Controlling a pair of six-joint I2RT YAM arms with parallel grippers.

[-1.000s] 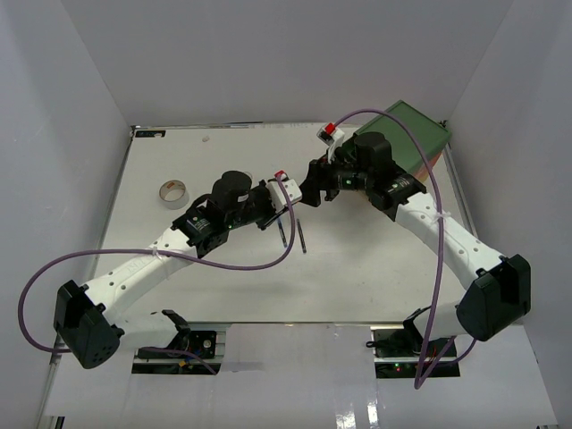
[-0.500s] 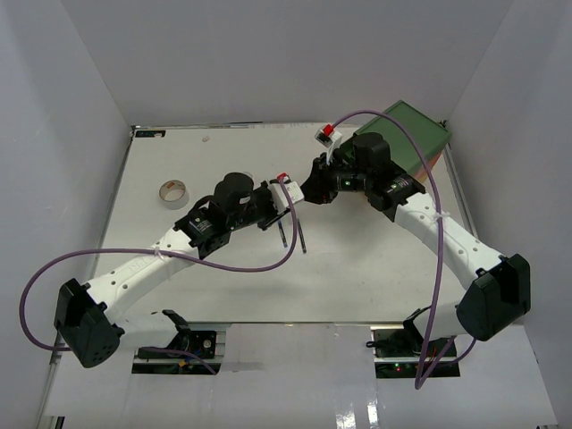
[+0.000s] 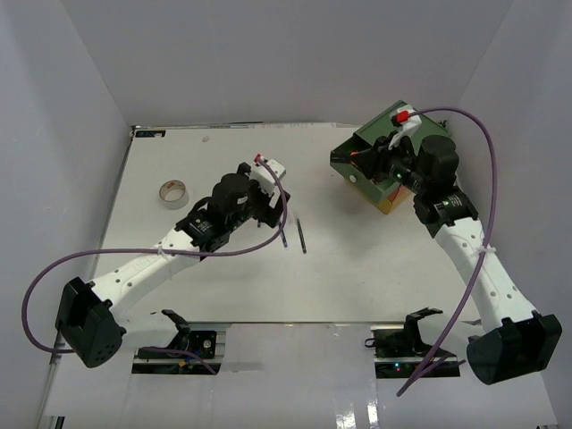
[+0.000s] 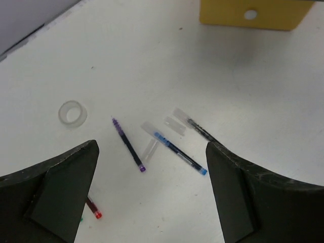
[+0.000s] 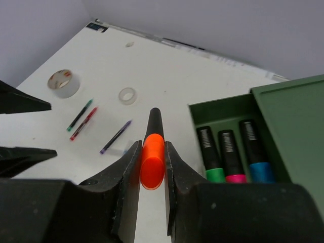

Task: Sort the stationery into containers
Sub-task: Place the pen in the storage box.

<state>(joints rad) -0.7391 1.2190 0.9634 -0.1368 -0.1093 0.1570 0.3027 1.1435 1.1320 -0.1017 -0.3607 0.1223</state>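
Orange-capped marker is clamped betw. the fingers of the R gripper just beside the pulled-out green drawer, where 3 capped markers are laid, while the L gripper is held wide open & empty above loose pens.

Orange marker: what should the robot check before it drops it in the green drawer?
1. Grip firm: ok. The right gripper is shut on the orange marker.
2. Drawer open: ok. The green drawer is pulled out.
3. Right place: ok. Three markers, capped green, pink and blue, already lie in it.
4. Room for a fourth: cannot tell. The free strip beside the green-capped one looks narrow.
5. Other arm clear: ok. The left gripper is open and empty above the pens, away from the drawer.
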